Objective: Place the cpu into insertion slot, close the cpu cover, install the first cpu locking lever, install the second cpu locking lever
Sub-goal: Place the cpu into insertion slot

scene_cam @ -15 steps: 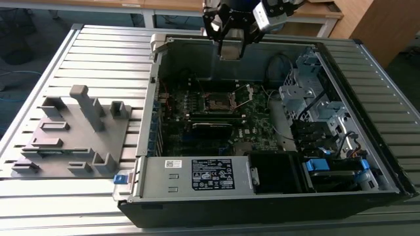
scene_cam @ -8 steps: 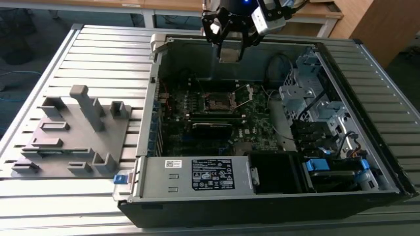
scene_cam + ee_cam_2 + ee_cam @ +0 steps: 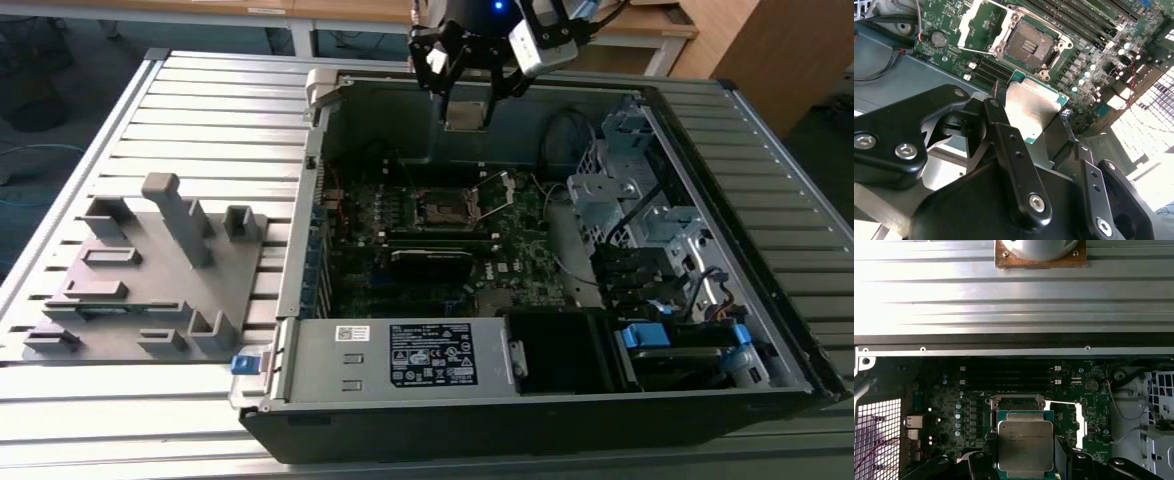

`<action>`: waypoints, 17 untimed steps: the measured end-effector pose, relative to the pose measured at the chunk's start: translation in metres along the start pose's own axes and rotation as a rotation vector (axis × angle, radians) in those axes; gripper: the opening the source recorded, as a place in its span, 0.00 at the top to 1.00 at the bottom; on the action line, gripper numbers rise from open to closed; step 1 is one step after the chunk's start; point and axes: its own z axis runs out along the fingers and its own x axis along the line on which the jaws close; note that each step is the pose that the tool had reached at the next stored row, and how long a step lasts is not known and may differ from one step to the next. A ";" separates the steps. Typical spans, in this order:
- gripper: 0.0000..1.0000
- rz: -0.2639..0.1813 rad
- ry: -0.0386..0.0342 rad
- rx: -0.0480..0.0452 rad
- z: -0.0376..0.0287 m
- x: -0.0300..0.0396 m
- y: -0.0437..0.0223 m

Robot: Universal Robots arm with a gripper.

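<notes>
— Room at the socket?
— Plenty. The insertion slot [image 3: 441, 208] lies bare, with the cpu cover [image 3: 497, 194] swung open beside it.
— The cpu [image 3: 1031, 112]?
— Silvery lid, green rim, clamped by the gripper [image 3: 465, 108] above the motherboard [image 3: 521, 270].
— Surroundings?
— An open computer case [image 3: 387, 125] on a slatted table [image 3: 200, 110].

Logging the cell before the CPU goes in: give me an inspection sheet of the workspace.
Surface: slatted metal table, carrying an open computer case.
Job's things: cpu held above the board; insertion slot empty; cpu cover swung open.
Clutter: grey moulded fixture on the table, exterior view's left.
Gripper: gripper shut on the cpu.
Cables: black cables inside the case.
Surroundings: wooden furniture behind the table.
</notes>
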 end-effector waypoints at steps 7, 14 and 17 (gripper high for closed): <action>0.46 0.000 -0.0001 -0.0003 0.0033 0.0011 -0.0006; 0.46 0.000 -0.0001 -0.0002 0.0073 0.0020 -0.0013; 0.46 0.000 -0.0001 -0.0003 0.0098 0.0027 -0.0018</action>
